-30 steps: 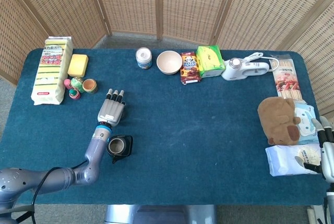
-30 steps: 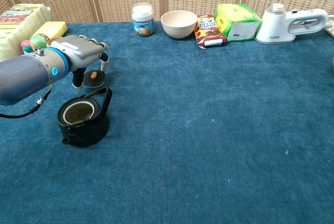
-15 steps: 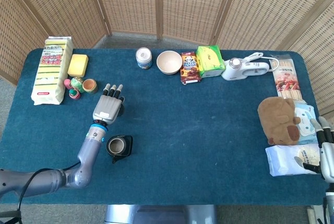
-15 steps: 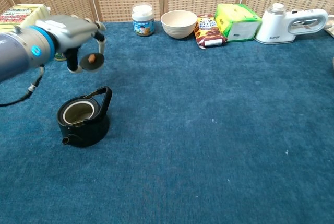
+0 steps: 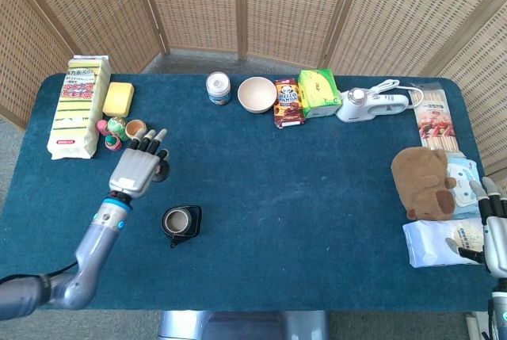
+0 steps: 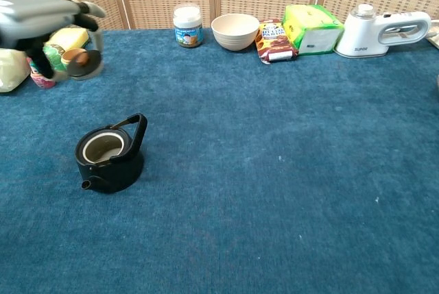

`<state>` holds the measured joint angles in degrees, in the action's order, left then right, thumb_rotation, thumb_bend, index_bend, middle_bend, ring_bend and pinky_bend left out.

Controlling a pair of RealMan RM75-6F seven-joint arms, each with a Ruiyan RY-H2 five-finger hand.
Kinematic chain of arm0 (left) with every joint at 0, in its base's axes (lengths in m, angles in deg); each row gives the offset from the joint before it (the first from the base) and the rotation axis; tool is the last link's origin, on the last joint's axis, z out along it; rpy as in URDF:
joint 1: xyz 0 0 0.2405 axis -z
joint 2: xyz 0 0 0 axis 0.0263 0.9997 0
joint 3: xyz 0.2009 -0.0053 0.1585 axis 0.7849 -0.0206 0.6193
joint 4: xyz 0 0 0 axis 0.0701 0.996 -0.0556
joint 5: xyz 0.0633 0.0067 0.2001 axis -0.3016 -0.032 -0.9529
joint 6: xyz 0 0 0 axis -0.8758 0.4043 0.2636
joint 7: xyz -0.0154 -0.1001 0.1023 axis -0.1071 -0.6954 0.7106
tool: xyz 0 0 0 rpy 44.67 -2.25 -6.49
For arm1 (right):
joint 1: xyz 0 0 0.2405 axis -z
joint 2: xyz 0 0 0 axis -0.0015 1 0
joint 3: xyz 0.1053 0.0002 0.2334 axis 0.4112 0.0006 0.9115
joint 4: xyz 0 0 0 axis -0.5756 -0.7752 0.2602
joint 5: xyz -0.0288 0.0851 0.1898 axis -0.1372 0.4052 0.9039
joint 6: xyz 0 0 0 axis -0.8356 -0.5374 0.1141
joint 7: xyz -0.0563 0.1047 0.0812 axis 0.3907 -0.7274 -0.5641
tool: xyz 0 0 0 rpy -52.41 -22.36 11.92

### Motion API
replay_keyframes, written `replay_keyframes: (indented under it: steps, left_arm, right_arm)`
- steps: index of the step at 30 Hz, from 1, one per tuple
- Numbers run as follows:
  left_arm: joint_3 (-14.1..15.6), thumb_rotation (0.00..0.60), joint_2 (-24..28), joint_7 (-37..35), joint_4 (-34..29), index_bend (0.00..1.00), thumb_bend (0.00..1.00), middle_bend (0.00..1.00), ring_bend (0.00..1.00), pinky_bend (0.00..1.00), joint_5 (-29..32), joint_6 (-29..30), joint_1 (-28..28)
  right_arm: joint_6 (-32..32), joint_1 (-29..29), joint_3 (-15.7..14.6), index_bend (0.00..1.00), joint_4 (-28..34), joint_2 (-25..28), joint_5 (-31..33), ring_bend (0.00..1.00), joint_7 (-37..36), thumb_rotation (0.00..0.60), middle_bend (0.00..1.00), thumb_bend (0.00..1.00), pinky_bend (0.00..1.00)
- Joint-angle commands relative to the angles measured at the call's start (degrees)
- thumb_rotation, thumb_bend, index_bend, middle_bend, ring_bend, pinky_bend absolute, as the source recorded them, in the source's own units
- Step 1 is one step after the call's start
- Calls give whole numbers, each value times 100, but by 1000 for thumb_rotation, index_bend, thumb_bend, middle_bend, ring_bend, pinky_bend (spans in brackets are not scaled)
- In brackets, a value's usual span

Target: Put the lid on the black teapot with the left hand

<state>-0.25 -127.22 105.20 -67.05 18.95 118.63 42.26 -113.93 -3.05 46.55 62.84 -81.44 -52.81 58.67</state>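
The black teapot (image 5: 182,222) stands open on the blue cloth, its handle tipped to one side; the chest view shows its empty mouth (image 6: 105,149). My left hand (image 5: 138,170) hovers up and to the left of it, well apart. It holds the dark round lid (image 6: 85,64) with a brown knob from the side, tilted on edge. In the head view only a sliver of the lid (image 5: 163,172) shows beside the fingers. In the chest view the left hand (image 6: 42,14) is at the upper left corner. My right hand (image 5: 493,229) is at the table's far right edge, fingers spread, holding nothing.
Small painted cups (image 5: 123,129), a yellow sponge (image 5: 119,98) and a sponge pack (image 5: 78,106) lie just behind the left hand. A tin (image 5: 218,88), bowl (image 5: 257,94), snack packs (image 5: 305,96) and a white appliance (image 5: 372,105) line the far edge. A plush toy (image 5: 425,181) sits at right.
The left hand has lifted the lid off the cloth and carried it up and to the left, away from the teapot. The right hand has barely moved.
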Motion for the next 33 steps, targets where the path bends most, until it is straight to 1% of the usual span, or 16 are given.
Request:
replay_keyframes:
  steps: [1,4,7,11,15,20,33]
  left_arm:
    - [335,600,321,-351,-386,430,295,0,0,0,-535,189,-349]
    - [592,600,448,-616,-533,430,293,0,0,0,-1031,347,-606]
    - [825,600,455,-892,-498,430,292,0,0,0,-1472,446,-833]
    - [963,600,328,-942,-355,429,292,0,0,0,-1748,436,-946]
    - [953,600,41,-966,-161,430,291,0,0,0,-1885,318,-971]
    - [885,600,-212,-886,-83,430,290,0,0,0,-1922,166,-966]
    - [726,600,-483,-387,-200,429,289,0,0,0,-1868,-19,-923]
  right_arm:
    - [2,0,2,12,1,2,8,0,1,600,0,161,0]
    - [-10,7,-1,13,10,4,11,0,22,600,0,162,0]
    - [-30,15,-11,13,30,1,1,0,59,600,0,162,0]
    - [-39,20,-28,14,51,-5,-25,0,90,600,0,162,0]
    - [-62,29,-34,13,66,-1,-47,0,98,600,0,162,0]
    - [-45,28,-21,13,55,16,-9,0,73,600,0,162,0]
    - [-38,29,-11,13,47,42,-5,0,8,600,0,162,0]
